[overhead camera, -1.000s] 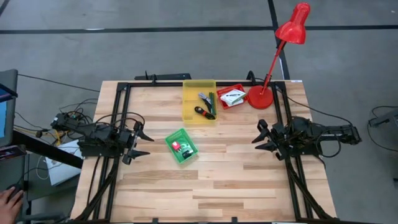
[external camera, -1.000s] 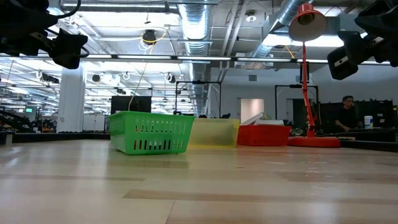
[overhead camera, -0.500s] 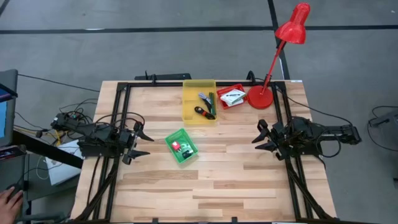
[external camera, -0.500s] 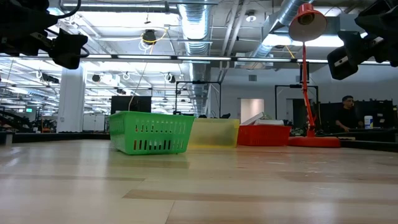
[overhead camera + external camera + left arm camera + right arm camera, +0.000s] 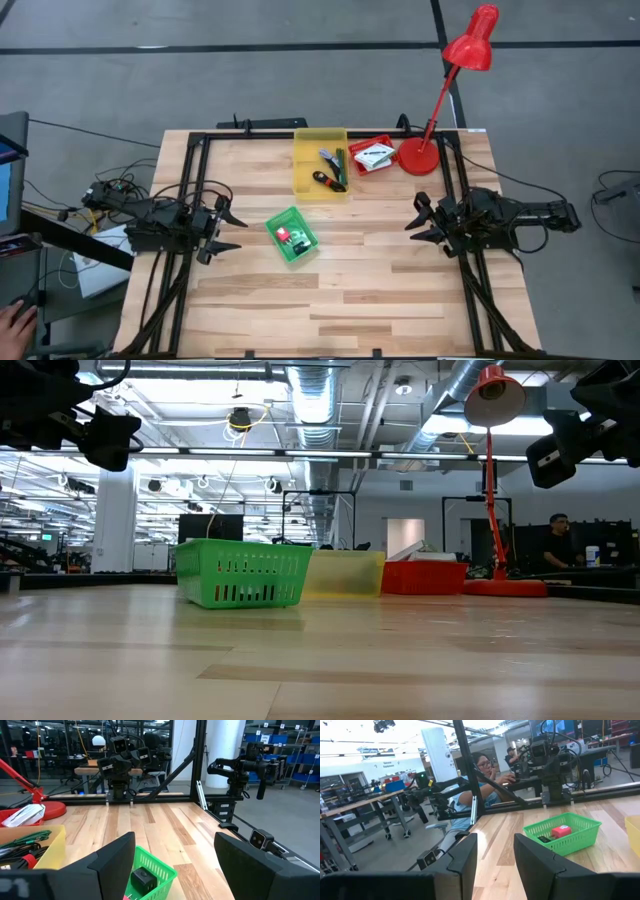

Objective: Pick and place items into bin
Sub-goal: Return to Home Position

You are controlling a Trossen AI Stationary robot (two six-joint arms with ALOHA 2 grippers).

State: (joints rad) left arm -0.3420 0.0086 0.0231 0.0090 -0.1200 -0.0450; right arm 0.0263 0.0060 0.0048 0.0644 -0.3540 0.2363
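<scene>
The left hand (image 5: 231,231) hangs over the left side of the table (image 5: 330,300), its fingers spread wide and empty. The right hand (image 5: 412,222) hangs over the right side in the same way, open and holding nothing. The two face each other across the middle.

Between them, nearer the left hand, the green bin (image 5: 292,234) sits askew on the wood. Inside it lie a red-pink piece (image 5: 283,234) and a small black piece (image 5: 143,877), side by side. Farther back, the yellow bin (image 5: 320,162) holds slim black, red and green tools (image 5: 332,170) lying loosely across one another. The red bin (image 5: 372,153) stands just beside the yellow bin and carries the white packets (image 5: 376,154) with dark print.

The round base of a red lamp (image 5: 419,157) stands right next to the red bin, and its stem leans up and away past the table's back edge. A black frame (image 5: 190,180) runs along the back and both sides, with each arm mounted on a side rail.

In the right wrist view a person (image 5: 480,775) sits beyond the left side of the table. A person's hand (image 5: 12,320) shows at the high view's lower left corner, well apart from the table.
</scene>
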